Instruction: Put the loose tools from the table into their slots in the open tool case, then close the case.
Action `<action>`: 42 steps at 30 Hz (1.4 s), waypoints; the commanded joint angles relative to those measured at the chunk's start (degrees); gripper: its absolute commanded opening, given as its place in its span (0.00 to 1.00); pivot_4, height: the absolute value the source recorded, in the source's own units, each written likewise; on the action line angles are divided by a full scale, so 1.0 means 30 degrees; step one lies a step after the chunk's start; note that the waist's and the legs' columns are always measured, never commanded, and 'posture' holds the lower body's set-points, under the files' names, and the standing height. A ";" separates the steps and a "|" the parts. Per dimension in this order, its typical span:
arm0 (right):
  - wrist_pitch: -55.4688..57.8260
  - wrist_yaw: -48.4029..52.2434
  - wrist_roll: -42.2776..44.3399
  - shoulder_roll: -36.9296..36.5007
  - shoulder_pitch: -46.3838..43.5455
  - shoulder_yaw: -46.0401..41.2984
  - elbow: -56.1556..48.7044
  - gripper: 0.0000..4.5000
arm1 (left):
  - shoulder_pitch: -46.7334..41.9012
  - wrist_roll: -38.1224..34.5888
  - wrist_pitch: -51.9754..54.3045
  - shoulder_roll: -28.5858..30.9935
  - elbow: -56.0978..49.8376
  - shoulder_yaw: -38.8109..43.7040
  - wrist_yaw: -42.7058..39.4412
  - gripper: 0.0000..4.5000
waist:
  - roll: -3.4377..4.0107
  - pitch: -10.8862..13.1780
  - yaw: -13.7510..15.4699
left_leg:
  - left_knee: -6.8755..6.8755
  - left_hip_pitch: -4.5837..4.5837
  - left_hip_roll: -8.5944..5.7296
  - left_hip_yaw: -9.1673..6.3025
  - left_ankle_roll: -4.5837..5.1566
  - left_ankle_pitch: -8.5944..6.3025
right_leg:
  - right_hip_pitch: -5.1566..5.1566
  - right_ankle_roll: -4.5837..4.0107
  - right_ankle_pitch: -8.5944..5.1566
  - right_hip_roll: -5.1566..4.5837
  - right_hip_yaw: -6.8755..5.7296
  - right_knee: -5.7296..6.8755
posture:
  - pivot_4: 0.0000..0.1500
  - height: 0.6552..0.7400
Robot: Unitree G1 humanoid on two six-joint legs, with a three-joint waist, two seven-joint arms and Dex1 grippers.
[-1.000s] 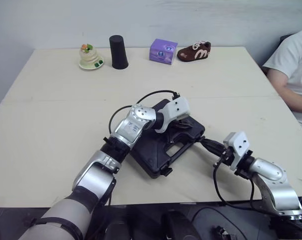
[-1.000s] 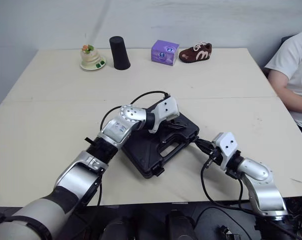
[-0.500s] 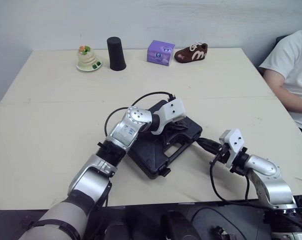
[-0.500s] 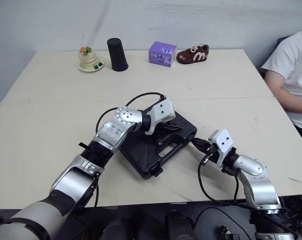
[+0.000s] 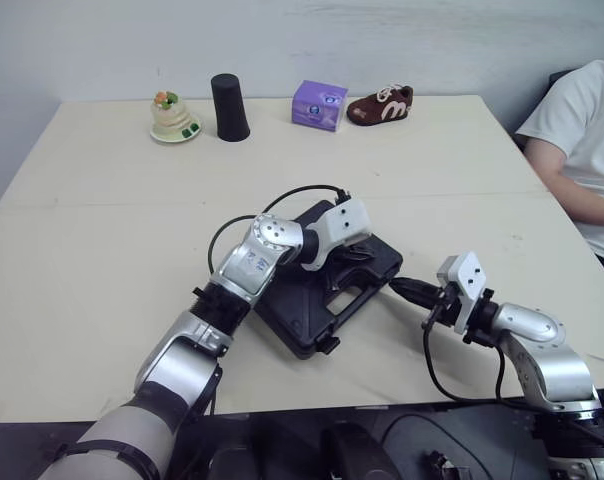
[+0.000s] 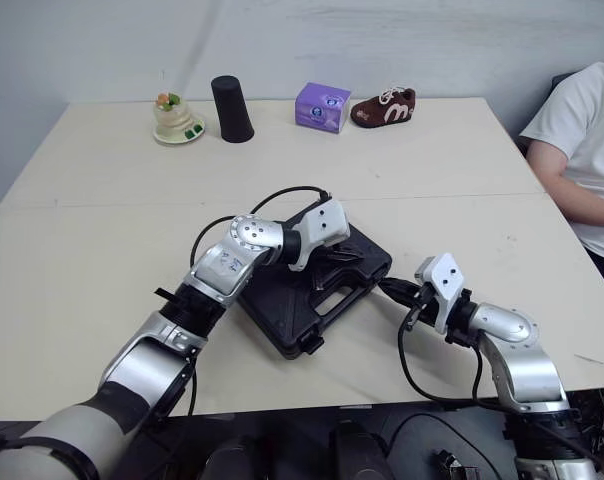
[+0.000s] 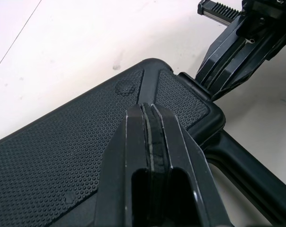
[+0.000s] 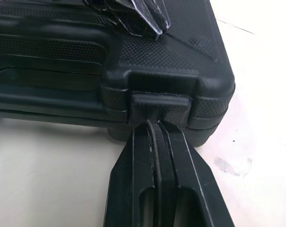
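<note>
On the case (image 5: pixel 304 318) still, left pincer (image 7: pixel 150 109) pressed together — right pincer (image 8: pixel 155 125) likewise, nudged against the latch (image 8: pixel 159 102).

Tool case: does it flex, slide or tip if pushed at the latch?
Probably stiff: the tool case looks like moulded hard plastic. Likely slides rather than tips, lying flat on the smooth table. The left pincer on its lid should pin it against the right pincer.

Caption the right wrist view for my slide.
Shut right gripper poised at the latch of the closed black tool case.
</note>
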 commanded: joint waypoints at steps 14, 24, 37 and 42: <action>-0.0734 0.1213 0.0389 -0.0954 -0.1589 -0.0191 -0.0992 0.00 | 0.2146 0.1197 0.2051 0.0358 0.0939 -0.1911 -0.0635 0.00 | -0.0062 -0.0101 -0.0084 | -0.0038 0.0001 0.0018 -0.0014 -0.0021 0.0000 | 0.0016 -0.0012 0.0007 0.0021 -0.0006 -0.0060 | 1.00 1.00; -0.0257 0.2452 0.1580 -0.2582 -0.0137 -0.1644 -0.1604 0.00 | 0.2603 0.0766 0.0657 0.0982 -0.0239 -0.0815 -0.0471 0.00 | -0.0110 -0.0155 0.0203 | -0.0083 0.0003 0.0016 -0.0018 -0.0003 0.0003 | 0.0028 -0.0010 0.0010 -0.0063 -0.0012 -0.0085 | 1.00 1.00; -0.1151 0.4008 0.2042 -0.2842 0.4099 0.0313 -0.5385 0.00 | 0.5129 -0.4717 -0.1698 0.4442 -1.0275 0.3253 -0.4584 0.00 | 0.0035 -0.0016 0.0305 | -0.0193 -0.0156 0.0010 -0.0005 0.0003 0.0032 | -0.0148 -0.0005 0.0010 -0.0097 -0.0032 -0.0158 | 1.00 1.00; -0.1595 0.4216 0.1780 -0.2642 0.4305 0.1630 -0.5710 0.00 | 0.7927 -0.5152 -0.0714 0.6841 -1.2961 0.3243 -0.5167 0.00 | 0.0061 0.0066 0.0202 | -0.0181 -0.0166 0.0001 0.0055 0.0015 0.0025 | -0.0193 0.0010 0.0016 -0.0119 -0.0013 -0.0148 | 1.00 1.00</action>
